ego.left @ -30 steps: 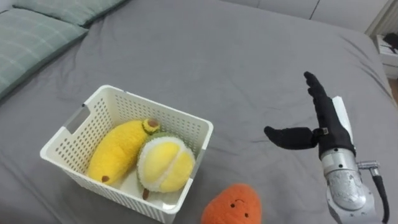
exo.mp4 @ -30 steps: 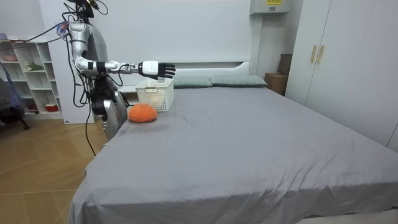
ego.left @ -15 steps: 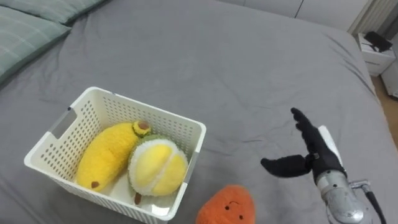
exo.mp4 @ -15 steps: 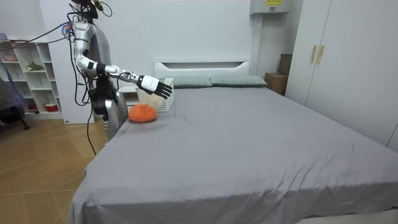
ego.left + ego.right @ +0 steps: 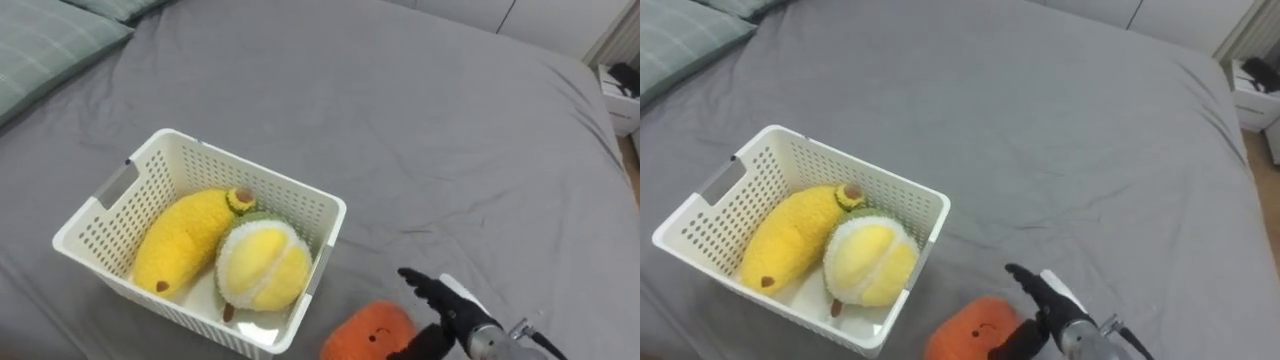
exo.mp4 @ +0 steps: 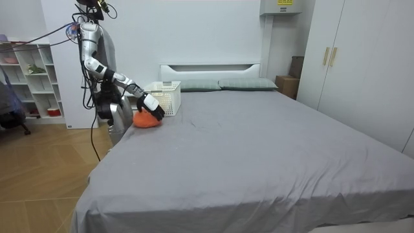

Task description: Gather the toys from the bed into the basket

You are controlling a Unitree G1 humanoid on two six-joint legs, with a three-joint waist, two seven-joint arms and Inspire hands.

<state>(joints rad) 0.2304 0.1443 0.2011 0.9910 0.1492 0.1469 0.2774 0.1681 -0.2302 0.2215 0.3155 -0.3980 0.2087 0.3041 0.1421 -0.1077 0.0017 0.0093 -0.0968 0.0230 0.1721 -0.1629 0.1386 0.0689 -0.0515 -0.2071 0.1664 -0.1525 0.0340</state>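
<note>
An orange plush toy (image 5: 365, 335) with a small face lies on the grey bed, just off the near right corner of a white slatted basket (image 5: 240, 165). Inside the basket are a yellow banana plush (image 5: 180, 240) and a yellow-green durian plush (image 5: 265, 265). My right hand (image 5: 448, 308) is low at the orange toy's right side, fingers straight and open, with the thumb reaching toward the toy's lower right. In the room view I stand at the bed's corner with that hand (image 6: 152, 105) down on the orange toy (image 6: 143, 120) beside the basket (image 6: 165, 97).
Green checked pillows (image 5: 50, 40) lie at the head of the bed, beyond the basket. Wide grey bedcover (image 5: 450, 130) stretches to the right. A white nightstand (image 5: 622, 100) stands past the bed's far right edge. Shelves (image 6: 32, 77) stand behind me.
My right hand has come down from raised above the bed to the orange toy's side, fingers still spread. The toys in the basket have not moved; the camera shifted slightly.
</note>
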